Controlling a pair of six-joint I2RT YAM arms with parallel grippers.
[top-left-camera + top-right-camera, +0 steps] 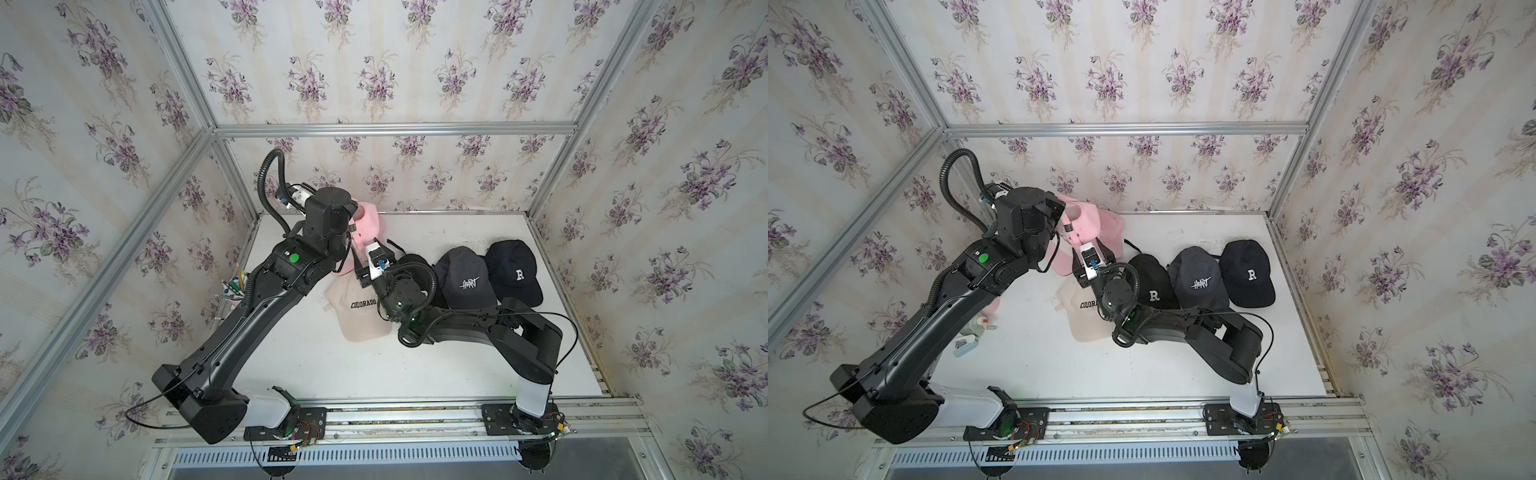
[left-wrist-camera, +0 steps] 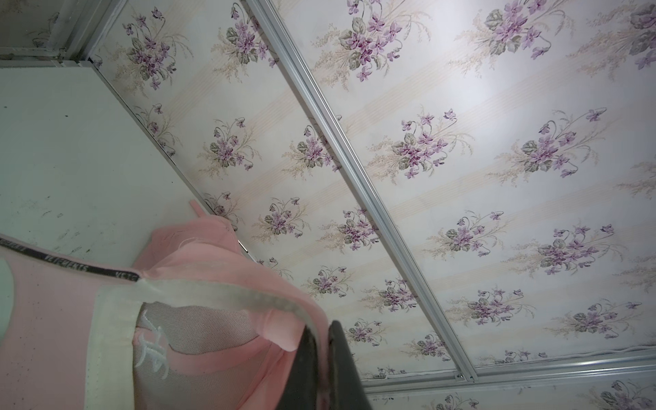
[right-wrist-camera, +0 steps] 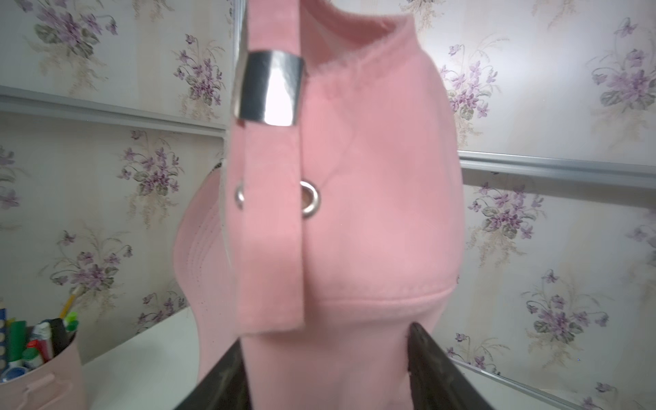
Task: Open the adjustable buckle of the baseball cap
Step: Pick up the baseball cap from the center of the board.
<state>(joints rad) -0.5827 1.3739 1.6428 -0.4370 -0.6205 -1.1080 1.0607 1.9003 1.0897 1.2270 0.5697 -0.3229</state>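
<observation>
Well, the silver buckle (image 3: 271, 88) at upper middle looks shut, so opening it is left. The left gripper (image 2: 321, 328) pinches the pink cap (image 3: 372, 213); the right gripper (image 3: 324, 340) straddles it, grip unclear.

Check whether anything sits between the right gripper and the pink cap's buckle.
Nothing visible does. The buckle faces the open right gripper in plain sight, further along the strap, whose loose end hangs nearest the fingers. Only the cap itself lies ahead.
</observation>
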